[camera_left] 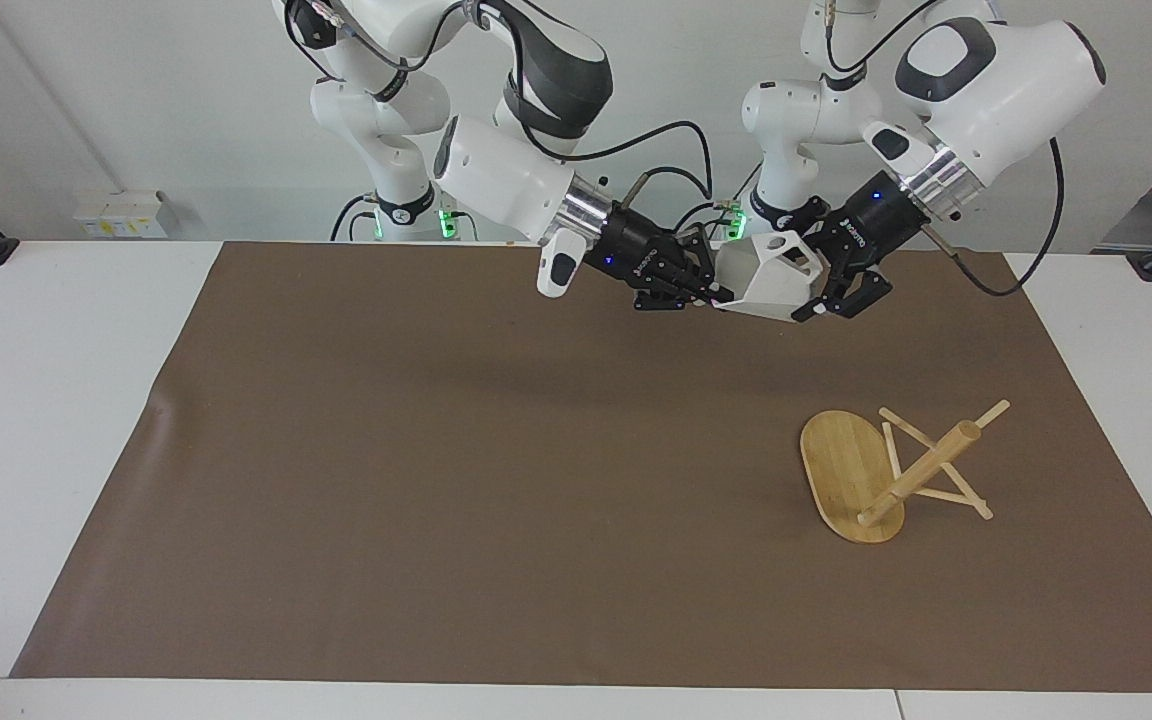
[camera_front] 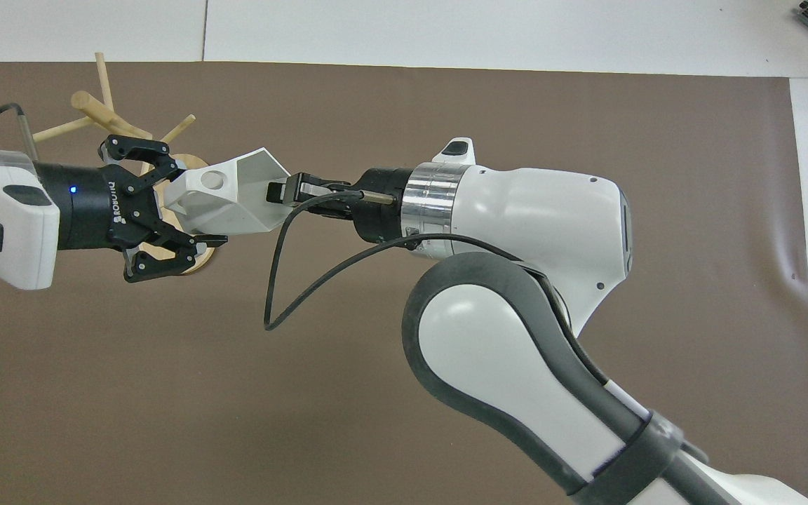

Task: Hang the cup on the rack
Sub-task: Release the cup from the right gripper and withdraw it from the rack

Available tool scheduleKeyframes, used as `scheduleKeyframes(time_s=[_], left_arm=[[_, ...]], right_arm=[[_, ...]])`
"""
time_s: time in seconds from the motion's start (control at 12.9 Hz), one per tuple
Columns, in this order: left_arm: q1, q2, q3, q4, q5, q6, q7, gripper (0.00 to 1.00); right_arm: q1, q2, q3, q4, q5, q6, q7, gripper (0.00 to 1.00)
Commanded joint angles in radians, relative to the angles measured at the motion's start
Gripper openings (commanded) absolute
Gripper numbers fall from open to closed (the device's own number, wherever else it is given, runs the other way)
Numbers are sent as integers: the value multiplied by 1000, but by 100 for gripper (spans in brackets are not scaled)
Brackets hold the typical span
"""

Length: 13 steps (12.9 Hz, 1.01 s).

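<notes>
The white faceted cup (camera_left: 766, 280) (camera_front: 225, 200) hangs in the air above the brown mat, on its side, held from both ends. My right gripper (camera_left: 711, 292) (camera_front: 281, 191) is shut on the rim at its open end. My left gripper (camera_left: 821, 290) (camera_front: 190, 205) is shut on the end with the pierced handle, a finger on each side. The bamboo rack (camera_left: 921, 470) (camera_front: 99, 112) stands on the mat toward the left arm's end, farther from the robots than the cup. In the overhead view my left gripper hides most of its oval base (camera_left: 841, 465).
The brown mat (camera_left: 456, 480) covers most of the white table (camera_left: 56, 400). A black cable (camera_front: 285, 280) loops down from my right wrist above the mat. Dark clamp stands sit at the two ends of the table, near the robots.
</notes>
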Motion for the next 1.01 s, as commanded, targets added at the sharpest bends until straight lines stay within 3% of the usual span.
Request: scheduleKeyframes(time_s=[0.0,0.39,0.62,0.78,0.86,0.93], left_arm=[[-22,-16,2,-10,-24,-19,-24,0],[-22,-17,4,-6,-22,-22,-40,0],[-22,-20,4,-6,-22,-27,-41,0],[-22,-20,4,-6,-22,-28,-46,0],[-22,-20,4,-6,-22,-28,-47,0],[-22,-20,4,-5,-22,-27,-49,0]], right_arm=[[-13,-4,18,-13,-2,29,16,0],[-11,-6,18,-13,-2,31,74,0],[-11,-6,18,-13,-2,31,75,38],[-11,-6,18,-13,-2,31,75,54],[-11,-6,18,-13,-2,32,75,68],[-11,-6,18,-15,-2,32,75,95]])
